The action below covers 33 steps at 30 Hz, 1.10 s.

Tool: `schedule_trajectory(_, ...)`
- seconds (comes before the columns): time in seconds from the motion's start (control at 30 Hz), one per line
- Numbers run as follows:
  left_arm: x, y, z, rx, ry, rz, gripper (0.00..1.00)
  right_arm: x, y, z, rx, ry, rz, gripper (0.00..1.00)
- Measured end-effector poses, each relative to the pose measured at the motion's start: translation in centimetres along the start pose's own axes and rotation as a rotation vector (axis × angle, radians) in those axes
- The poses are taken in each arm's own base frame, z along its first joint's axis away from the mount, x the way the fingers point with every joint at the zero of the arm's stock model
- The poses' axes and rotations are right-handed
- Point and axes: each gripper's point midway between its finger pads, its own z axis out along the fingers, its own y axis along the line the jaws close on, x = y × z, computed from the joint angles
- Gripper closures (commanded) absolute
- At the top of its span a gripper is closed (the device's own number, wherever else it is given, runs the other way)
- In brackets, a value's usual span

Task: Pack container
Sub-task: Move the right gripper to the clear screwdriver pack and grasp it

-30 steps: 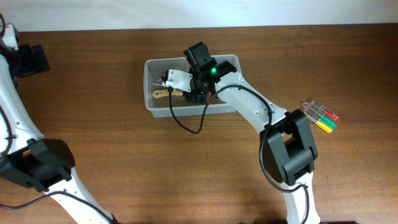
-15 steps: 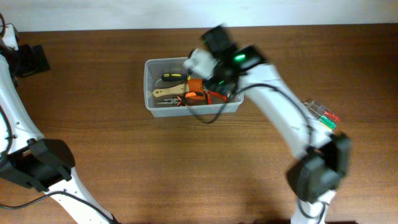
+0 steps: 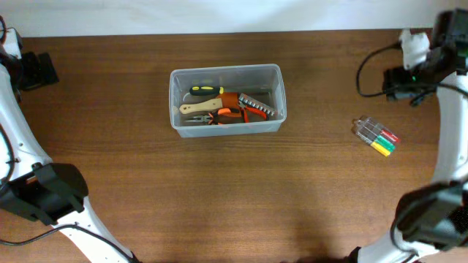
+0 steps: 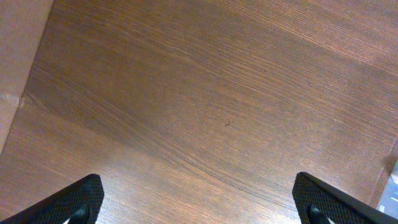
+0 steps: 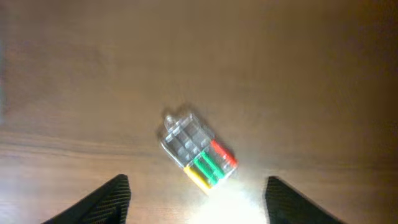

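Observation:
The container (image 3: 227,69), a clear plastic tub, stands mid-table. Inside lie a yellow-and-black screwdriver (image 3: 206,90), orange-handled pliers (image 3: 230,113) and a wooden-handled tool (image 3: 196,108). My right gripper (image 5: 198,182) hangs open above the table at the far right, nothing between its fingers (image 5: 115,196). Just ahead of it lies a small clear case (image 5: 198,151) with red, green and yellow pieces, seen from overhead (image 3: 376,136) right of the tub. My left gripper (image 4: 198,190) stands wide open over bare wood at the far left, holding nothing.
The right arm (image 3: 420,62) reaches in over the back right corner, its cable looping beside it. The left arm's base and links (image 3: 44,190) take up the front left. The table's far edge (image 3: 234,31) meets a white wall.
My right arm has lifted out of the container and swung far to the right, its jaws opening. The orange pliers and other tools now show uncovered in the tub. The left arm has not moved.

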Motion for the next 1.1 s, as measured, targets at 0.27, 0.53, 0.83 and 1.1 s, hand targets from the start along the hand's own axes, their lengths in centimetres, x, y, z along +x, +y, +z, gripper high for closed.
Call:
schedule_trajectory(0.27,0.0,0.0,0.0,0.000,0.000,0.000,0.01,4.6,0.2,7.6,-0.170,0.202,-0.061,0.20)
schedule_trajectory(0.53,0.0,0.0,0.0,0.000,0.000,0.000,0.01,6.7,0.8,12.6,-0.181,0.343,-0.254,0.14)
schedule_trajectory(0.83,0.0,0.0,0.0,0.000,0.000,0.000,0.01,9.3,0.0,16.0,-0.169,0.478,-0.368,0.15)
schedule_trajectory(1.1,0.0,0.0,0.0,0.000,0.000,0.000,0.01,10.7,0.5,18.6,-0.174,0.548,-0.415,0.21)
